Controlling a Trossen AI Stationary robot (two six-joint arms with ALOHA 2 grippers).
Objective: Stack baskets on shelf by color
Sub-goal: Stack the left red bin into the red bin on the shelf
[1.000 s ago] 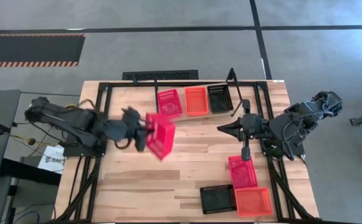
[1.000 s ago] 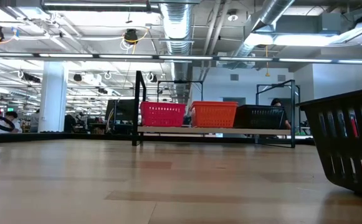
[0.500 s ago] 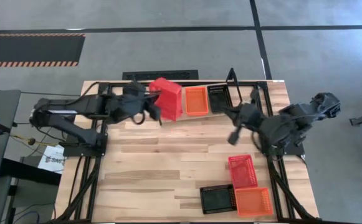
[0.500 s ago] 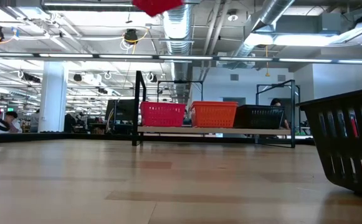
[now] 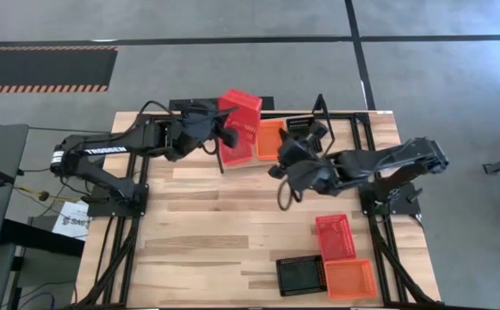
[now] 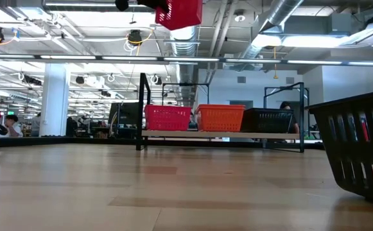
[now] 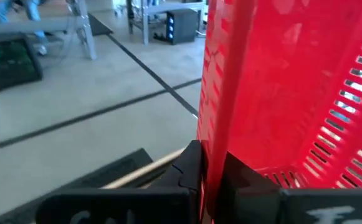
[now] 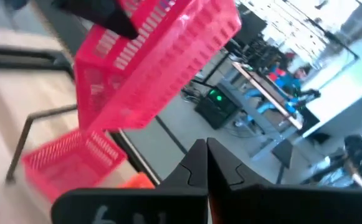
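From above, the left claw (image 5: 219,136) pinches a red basket (image 5: 240,114) by its rim, tilted in the air over the shelf (image 5: 318,110), above the red basket already seated (image 5: 235,153) at the shelf's left end. The orange basket (image 5: 271,138) sits just beside it. The right claw (image 5: 281,158) hovers near the shelf's front.

At surface height, the held basket (image 6: 180,13) hangs high above the seated red one (image 6: 167,118); the drop is straight down.

The left wrist view shows fingers (image 7: 193,165) clamped on the rim.

The right wrist view shows its fingers (image 8: 198,163) pressed together, empty.
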